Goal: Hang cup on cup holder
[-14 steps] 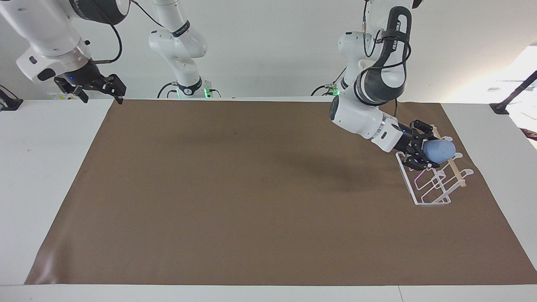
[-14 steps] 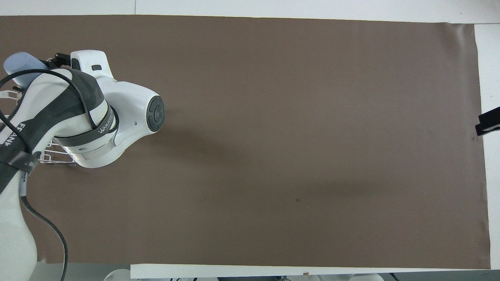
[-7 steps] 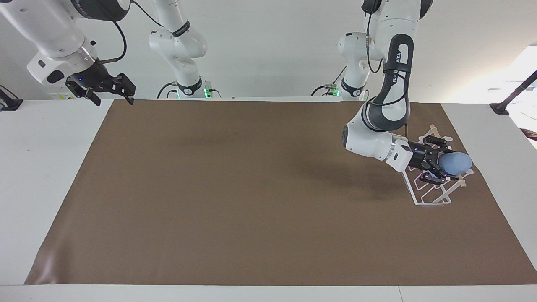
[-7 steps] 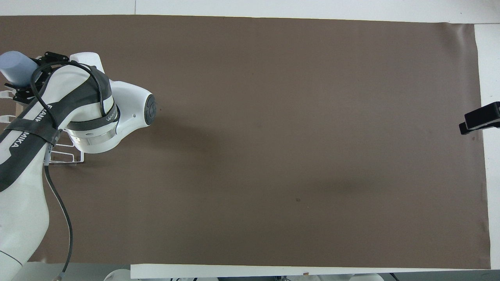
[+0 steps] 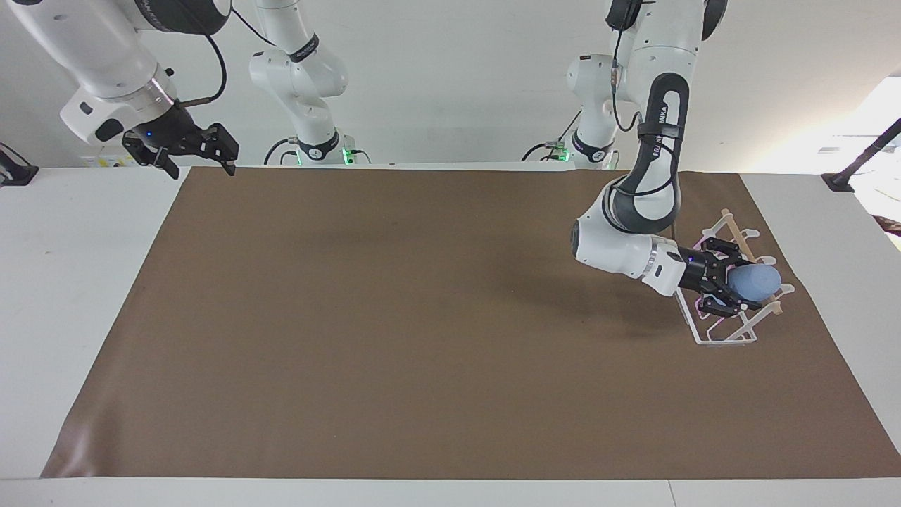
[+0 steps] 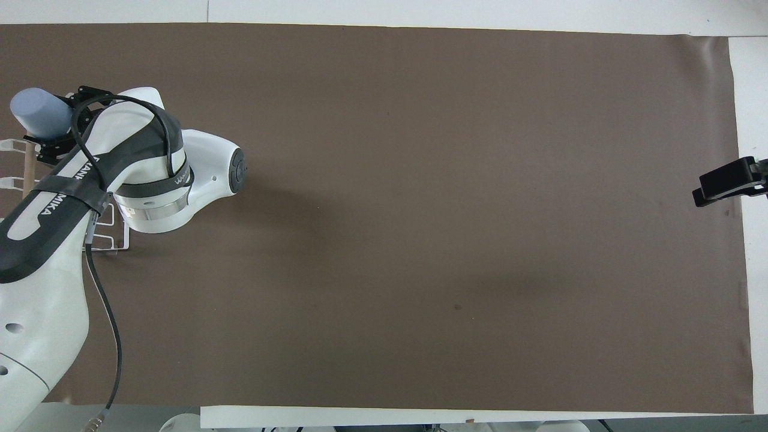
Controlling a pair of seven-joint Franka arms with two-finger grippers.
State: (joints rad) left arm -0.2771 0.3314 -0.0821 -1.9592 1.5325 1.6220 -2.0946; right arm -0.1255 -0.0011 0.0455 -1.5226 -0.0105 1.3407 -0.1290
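White walls back a white table covered almost edge to edge by a brown mat, with the two arm bases standing at twelve o'clock in the facing view.

At about three o'clock on the mat in that view, toward the left arm's end of the table, sits the cup holder, a small white wire rack with looped prongs and a thin wooden rod across its top. The left gripper hangs over this rack, its fingers clamped on the cup. The light blue cup lies nearly on its side: its long axis runs roughly level, along the line of the gripper, and its rounded closed base points away from the wrist toward the edge of the table at the left arm's end. The open mouth is hidden among the fingers. The cup is over the prongs and crosses the rod; whether it touches either I cannot tell. In the overhead view the cup shows at nine o'clock, sticking out past the left arm's wrist, with the rack mostly covered by the arm.

Up at ten o'clock in the facing view, the right gripper waits in the air over the middle of the mat's edge at the right arm's end, its fingers spread wide and holding nothing.
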